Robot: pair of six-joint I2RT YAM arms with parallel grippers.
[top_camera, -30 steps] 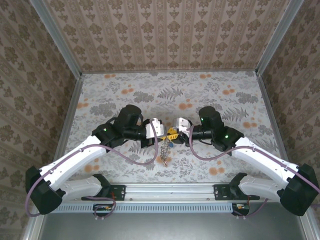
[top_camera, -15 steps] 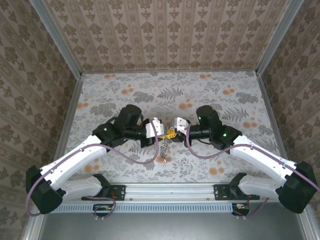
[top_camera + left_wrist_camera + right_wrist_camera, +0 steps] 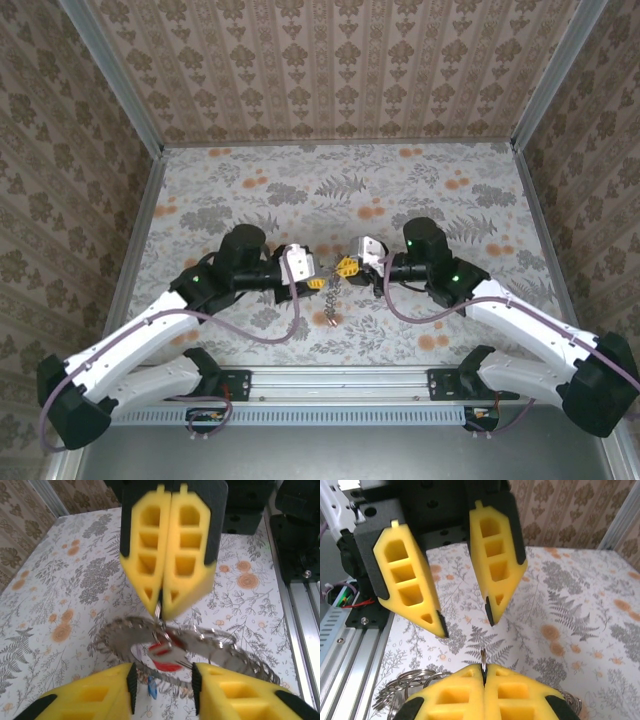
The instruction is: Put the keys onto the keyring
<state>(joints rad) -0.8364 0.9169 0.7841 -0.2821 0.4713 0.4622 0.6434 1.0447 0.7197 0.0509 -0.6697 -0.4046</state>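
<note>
Centre blocked by left hand (image 3: 466,625) and right hand (image 3: 161,611) tip to tip, keyring (image 3: 225,652) between, tabletop (image 3: 330,180) beyond open, walls (image 3: 330,70) on three sides.

Worktop (image 3: 340,180): flat, pale covering printed with grey ferns and orange blossoms. Metal side rails (image 3: 138,240) bound the left and right edges. A slotted aluminium rail (image 3: 340,378) crosses the near edge. Near centre, the keyring (image 3: 331,305) dangles low. Contact with the surface unclear.
</note>
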